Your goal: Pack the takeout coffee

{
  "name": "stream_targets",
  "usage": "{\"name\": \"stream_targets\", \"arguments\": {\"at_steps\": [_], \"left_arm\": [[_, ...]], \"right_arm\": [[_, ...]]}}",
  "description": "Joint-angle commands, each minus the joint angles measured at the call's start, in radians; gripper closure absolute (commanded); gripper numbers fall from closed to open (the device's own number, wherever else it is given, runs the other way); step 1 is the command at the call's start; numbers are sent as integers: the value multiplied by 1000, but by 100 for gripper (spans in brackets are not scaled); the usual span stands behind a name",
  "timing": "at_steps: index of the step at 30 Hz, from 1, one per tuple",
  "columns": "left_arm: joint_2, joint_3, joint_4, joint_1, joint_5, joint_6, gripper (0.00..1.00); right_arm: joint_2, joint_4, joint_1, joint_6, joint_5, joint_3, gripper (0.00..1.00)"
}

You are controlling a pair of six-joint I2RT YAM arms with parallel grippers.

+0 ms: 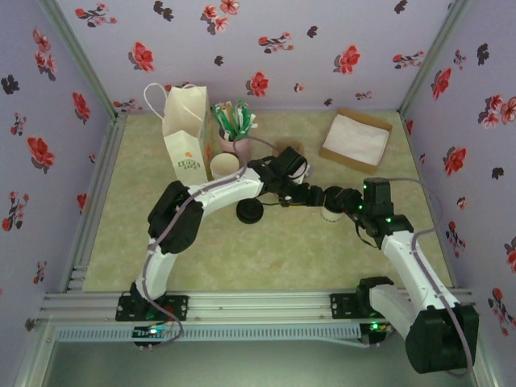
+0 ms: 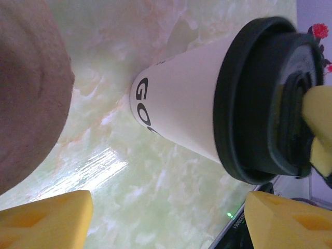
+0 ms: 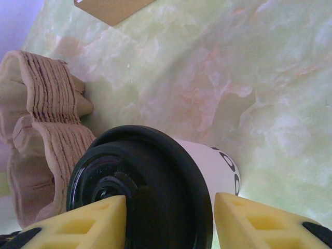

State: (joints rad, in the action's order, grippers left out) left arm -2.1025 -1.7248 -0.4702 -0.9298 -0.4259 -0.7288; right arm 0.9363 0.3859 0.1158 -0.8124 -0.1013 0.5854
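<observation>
The takeout coffee (image 3: 224, 167), a white paper cup with black lettering and a black lid, stands on the green marbled table. My right gripper (image 3: 171, 203) is shut on it, with one yellow finger on the lid top and the other against the cup wall. In the left wrist view the coffee (image 2: 181, 111) is at the upper right, with a right finger (image 2: 317, 111) on its lid. My left gripper (image 2: 168, 206) stands open just short of the cup, with bare table between its fingers. From above, both grippers meet at the coffee (image 1: 330, 214) mid-table.
A stack of brown pulp carriers (image 3: 41, 129) stands close beside the cup. A loose black lid (image 1: 248, 212), a cream cup (image 1: 224, 165), a pink cup of green sachets (image 1: 234, 129) and a paper bag (image 1: 187, 133) sit left and back. A brown tray (image 1: 355, 139) lies back right.
</observation>
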Motion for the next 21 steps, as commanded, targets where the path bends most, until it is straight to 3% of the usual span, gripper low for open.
{"name": "stream_targets", "arguments": {"at_steps": [1, 16, 21], "left_arm": [[79, -46, -35, 13, 13, 36, 22], [179, -75, -61, 75, 53, 71, 20], [197, -76, -74, 93, 65, 78, 20]], "right_arm": [[59, 247, 1, 34, 68, -43, 52], [16, 336, 1, 89, 82, 63, 46], [26, 351, -1, 131, 96, 121, 38]]}}
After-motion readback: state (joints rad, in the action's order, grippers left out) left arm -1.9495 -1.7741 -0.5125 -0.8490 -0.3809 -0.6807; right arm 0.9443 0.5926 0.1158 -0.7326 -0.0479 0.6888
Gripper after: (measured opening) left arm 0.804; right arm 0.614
